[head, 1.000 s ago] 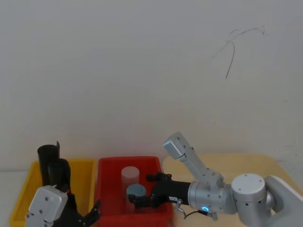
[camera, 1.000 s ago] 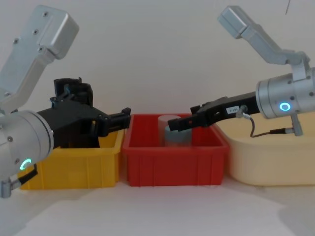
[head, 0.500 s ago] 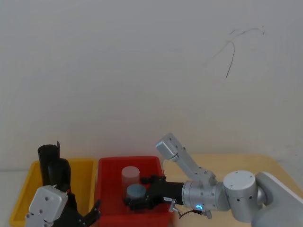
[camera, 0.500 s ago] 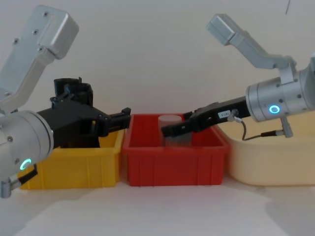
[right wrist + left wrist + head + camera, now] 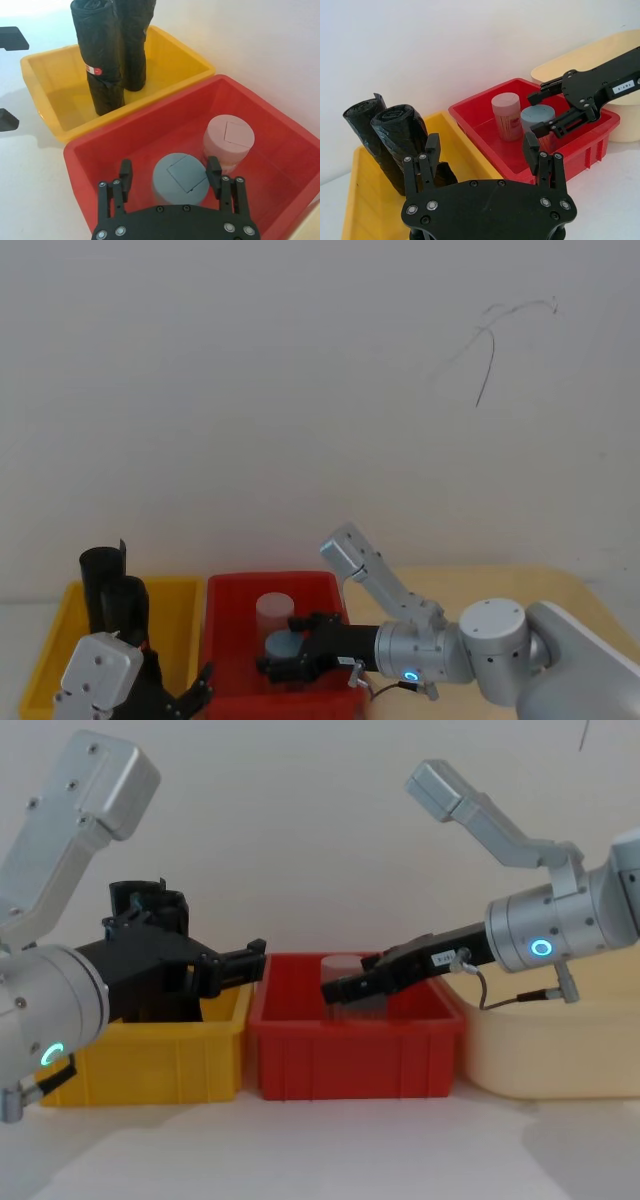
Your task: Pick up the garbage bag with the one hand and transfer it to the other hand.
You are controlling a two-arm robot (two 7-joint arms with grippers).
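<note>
The garbage bag [image 5: 100,75], a glossy black roll with a red-and-white label band, stands upright in the yellow bin [image 5: 50,117] against a second plain black roll [image 5: 132,45]. Both rolls [image 5: 395,135] rise ahead of my left gripper [image 5: 481,145], which hangs open just in front of the yellow bin [image 5: 150,1060], apart from them. The left gripper [image 5: 245,965] holds nothing. My right gripper [image 5: 170,170] is open over the red bin [image 5: 100,145], its fingers straddling a grey-blue canister [image 5: 180,180]. In the chest view the right gripper [image 5: 340,988] reaches in from the right.
A pale pink canister [image 5: 228,140] stands beside the grey-blue one in the red bin [image 5: 350,1060]. A cream tub [image 5: 550,1050] sits to the right of the red bin. The white table runs in front of the bins.
My right gripper has moved left and down over the red bin, closer to the grey-blue canister. The left gripper and the rolls have not moved.
</note>
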